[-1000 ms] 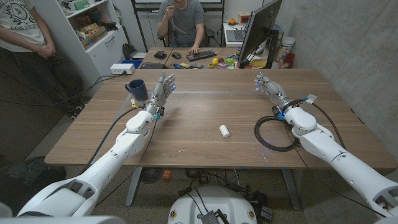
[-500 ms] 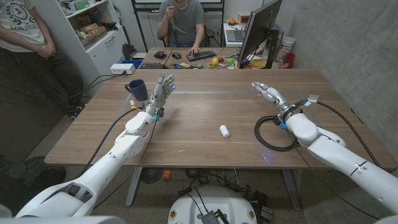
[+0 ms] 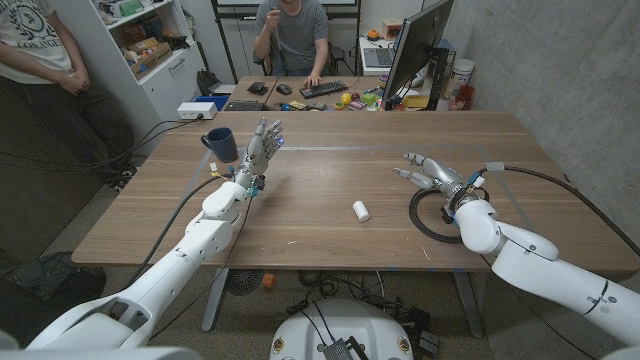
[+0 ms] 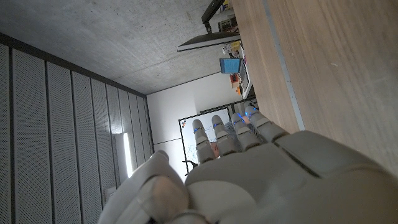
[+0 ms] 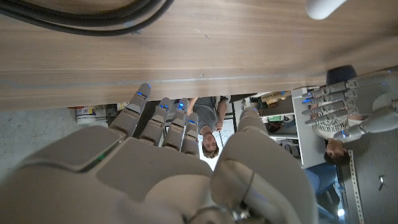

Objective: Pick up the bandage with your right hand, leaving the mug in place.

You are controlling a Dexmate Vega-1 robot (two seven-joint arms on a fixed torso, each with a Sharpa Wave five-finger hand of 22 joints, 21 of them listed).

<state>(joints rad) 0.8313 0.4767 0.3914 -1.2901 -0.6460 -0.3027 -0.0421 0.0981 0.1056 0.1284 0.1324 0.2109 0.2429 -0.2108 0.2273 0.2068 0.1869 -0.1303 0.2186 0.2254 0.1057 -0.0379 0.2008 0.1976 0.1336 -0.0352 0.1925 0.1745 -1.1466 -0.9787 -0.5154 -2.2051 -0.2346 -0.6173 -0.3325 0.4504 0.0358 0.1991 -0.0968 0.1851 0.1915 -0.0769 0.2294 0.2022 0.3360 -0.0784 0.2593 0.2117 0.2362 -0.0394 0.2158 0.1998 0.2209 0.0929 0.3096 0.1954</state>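
While lying alone near the middle of the counter point(image 3: 300, 215), the bandage point(image 3: 361, 211), a small white roll, looks light, soft and ready to roll. Best pinched across its short sides. Right hand point(image 3: 432, 173) empty, fingers spread, near it; mug point(image 3: 221, 143) well apart, beside the empty, spread left hand point(image 3: 259, 150).

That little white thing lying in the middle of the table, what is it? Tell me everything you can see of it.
It is the bandage, a small white roll, short and cylinder-shaped, lying on its side on the bare wooden table, angled a little. It looks soft and matte; finer detail is too small to tell. Nothing touches it but the table. The right hand hovers apart from it, fingers spread, and the black cable loop lies beside it.
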